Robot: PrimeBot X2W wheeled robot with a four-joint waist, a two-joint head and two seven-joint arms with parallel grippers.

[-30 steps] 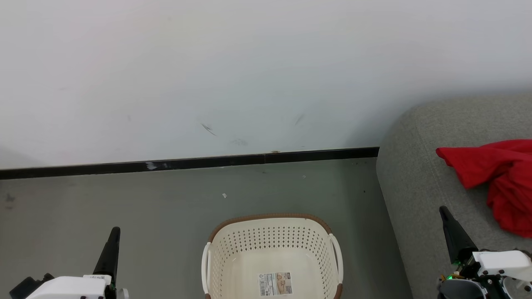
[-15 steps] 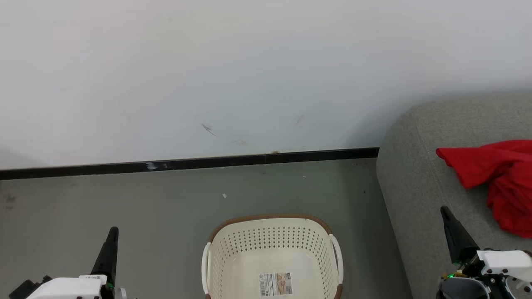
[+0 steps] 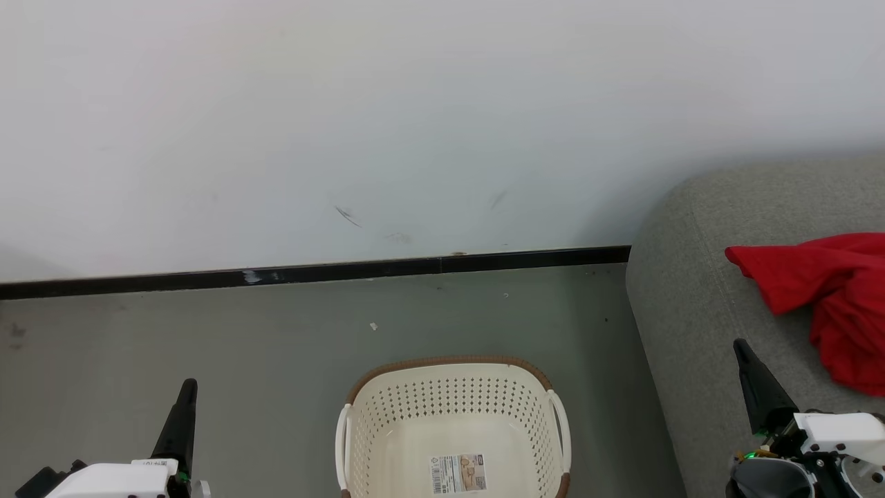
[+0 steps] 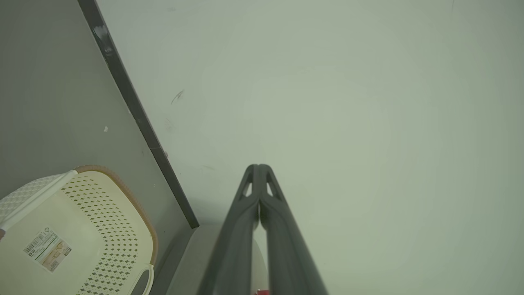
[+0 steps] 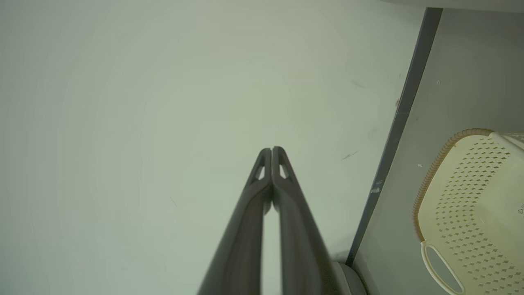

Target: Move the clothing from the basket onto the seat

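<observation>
Left end effector (image 3: 188,384) clenched | right end effector (image 3: 740,345) clenched | red clothing (image 3: 833,287) crumpled on fabric seat (image 3: 688,290) | perforated basket (image 3: 449,401)

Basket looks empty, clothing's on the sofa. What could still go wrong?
1. The clothing runs off the head view's right edge, so whether all of it rests on the seat is unconfirmed.
2. The right gripper, shut, sits over the seat near the fabric; a sideways swing could snag it.
3. The basket is cropped at its near end; a leftover could hide there.
</observation>
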